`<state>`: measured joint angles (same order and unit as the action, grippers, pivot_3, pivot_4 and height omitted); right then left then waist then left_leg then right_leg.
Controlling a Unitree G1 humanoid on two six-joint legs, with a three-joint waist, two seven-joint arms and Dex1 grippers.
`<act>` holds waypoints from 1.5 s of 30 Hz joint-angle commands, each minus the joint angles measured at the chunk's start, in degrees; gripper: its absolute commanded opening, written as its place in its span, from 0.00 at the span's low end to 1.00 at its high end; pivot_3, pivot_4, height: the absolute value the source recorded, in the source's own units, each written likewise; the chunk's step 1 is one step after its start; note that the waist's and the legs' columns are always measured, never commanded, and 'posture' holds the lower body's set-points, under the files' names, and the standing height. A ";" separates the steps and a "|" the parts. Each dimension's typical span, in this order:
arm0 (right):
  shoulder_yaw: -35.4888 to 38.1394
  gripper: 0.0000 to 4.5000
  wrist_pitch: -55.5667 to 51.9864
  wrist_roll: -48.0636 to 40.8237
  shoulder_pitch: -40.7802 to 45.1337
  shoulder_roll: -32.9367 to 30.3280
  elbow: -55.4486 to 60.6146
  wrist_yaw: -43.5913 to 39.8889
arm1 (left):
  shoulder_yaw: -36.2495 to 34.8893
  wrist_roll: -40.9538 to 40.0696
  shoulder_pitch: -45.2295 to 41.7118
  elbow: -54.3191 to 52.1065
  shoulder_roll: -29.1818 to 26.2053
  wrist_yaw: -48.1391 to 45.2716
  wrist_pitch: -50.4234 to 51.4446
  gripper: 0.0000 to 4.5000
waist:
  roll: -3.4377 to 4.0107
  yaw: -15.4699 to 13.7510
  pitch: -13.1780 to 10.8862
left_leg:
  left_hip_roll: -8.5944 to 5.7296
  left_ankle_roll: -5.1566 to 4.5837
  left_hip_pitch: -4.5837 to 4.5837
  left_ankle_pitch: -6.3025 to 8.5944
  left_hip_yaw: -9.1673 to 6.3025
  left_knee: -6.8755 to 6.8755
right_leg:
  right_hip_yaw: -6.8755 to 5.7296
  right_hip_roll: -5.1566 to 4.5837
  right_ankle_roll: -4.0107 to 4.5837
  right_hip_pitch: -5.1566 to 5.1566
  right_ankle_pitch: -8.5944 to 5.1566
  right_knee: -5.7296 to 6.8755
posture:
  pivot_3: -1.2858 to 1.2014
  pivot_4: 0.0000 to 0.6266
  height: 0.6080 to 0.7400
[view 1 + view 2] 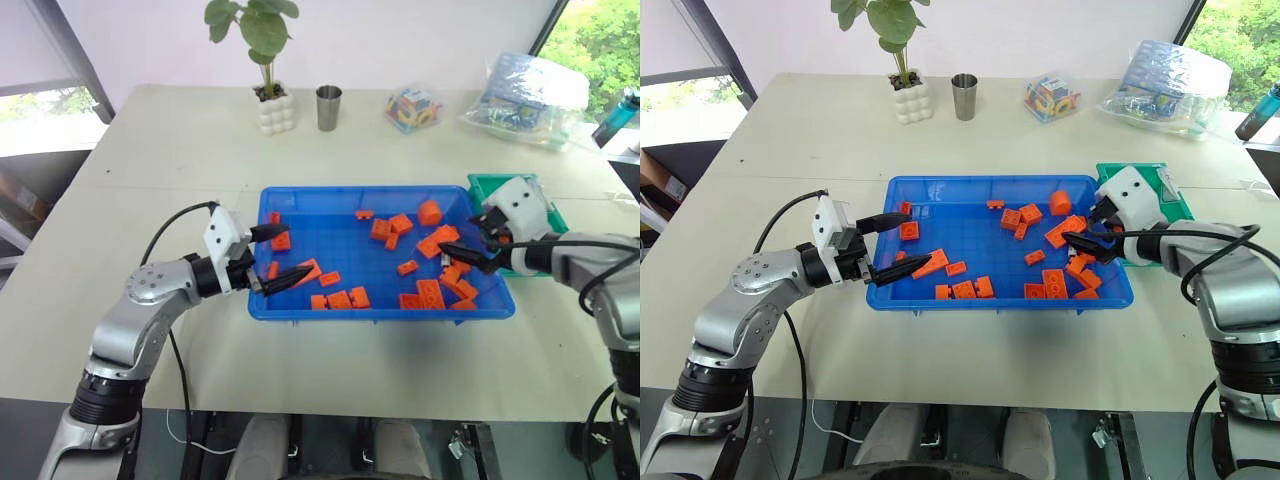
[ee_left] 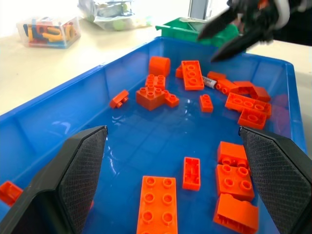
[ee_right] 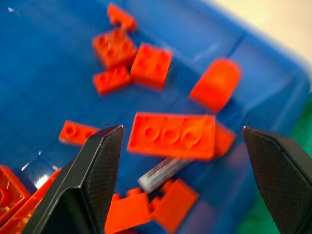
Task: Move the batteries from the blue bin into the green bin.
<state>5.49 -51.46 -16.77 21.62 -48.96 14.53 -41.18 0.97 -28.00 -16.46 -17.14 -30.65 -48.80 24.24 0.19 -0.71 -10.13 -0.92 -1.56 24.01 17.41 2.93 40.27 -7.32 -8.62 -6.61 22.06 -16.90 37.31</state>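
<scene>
The blue bin (image 1: 360,191) lies in the middle of the table, strewn with orange bricks (image 1: 430,292). One battery (image 3: 163,171), a slim grey-silver cylinder, lies partly under a long orange brick (image 3: 171,135) near the bin's right end; it also appears as the battery (image 2: 209,82) in the left wrist view. My right gripper (image 1: 462,236) hovers open just above that spot, with nothing between its fingers. The green bin (image 1: 482,185) stands just beyond the blue bin's right end, behind my right hand. My left gripper (image 1: 298,252) is open and empty over the blue bin's left edge.
At the back of the table stand a potted plant (image 1: 270,95), a metal cup (image 1: 329,107), a clear box of coloured pieces (image 1: 413,108) and a plastic bag (image 1: 525,95). Bare tabletop (image 1: 170,170) surrounds the blue bin on the left and front.
</scene>
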 commanded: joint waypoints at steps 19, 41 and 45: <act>-10.28 0.88 -10.62 4.87 0.86 -1.63 7.14 7.75 | -0.69 -0.41 -1.91 -2.77 0.11 0.58 -0.17 1.00 | -0.02 -0.16 0.01 | -0.09 0.00 -0.56 0.01 -0.29 -0.05 | -0.26 -0.07 0.00 -0.76 0.00 -0.19 | 0.52 0.24 0.63; -13.30 0.88 -13.69 5.69 9.49 6.72 2.58 10.46 | -0.95 -0.22 -1.93 -3.53 1.07 2.32 -0.63 1.00 | 0.00 0.02 0.00 | -0.07 0.01 -0.55 0.01 -0.27 -0.10 | -0.27 -0.04 0.00 -0.70 0.00 -0.20 | 0.52 0.24 0.63; -13.35 0.88 -14.59 6.79 9.19 3.64 3.76 10.25 | -0.79 -0.24 -1.85 -3.25 1.08 2.08 -0.94 1.00 | 0.00 -0.12 0.00 | -0.13 0.00 -0.55 0.01 -0.28 -0.10 | -0.26 -0.09 0.00 -0.72 0.00 -0.20 | 0.52 0.24 0.63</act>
<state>-9.60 -65.94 -10.47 29.76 -44.16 15.87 -30.86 0.92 -27.75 -18.20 -18.64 -29.57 -46.61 24.35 0.19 -0.83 -10.13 -1.05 -1.55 23.46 17.42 2.65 40.16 -7.59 -8.71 -6.62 21.35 -16.90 37.11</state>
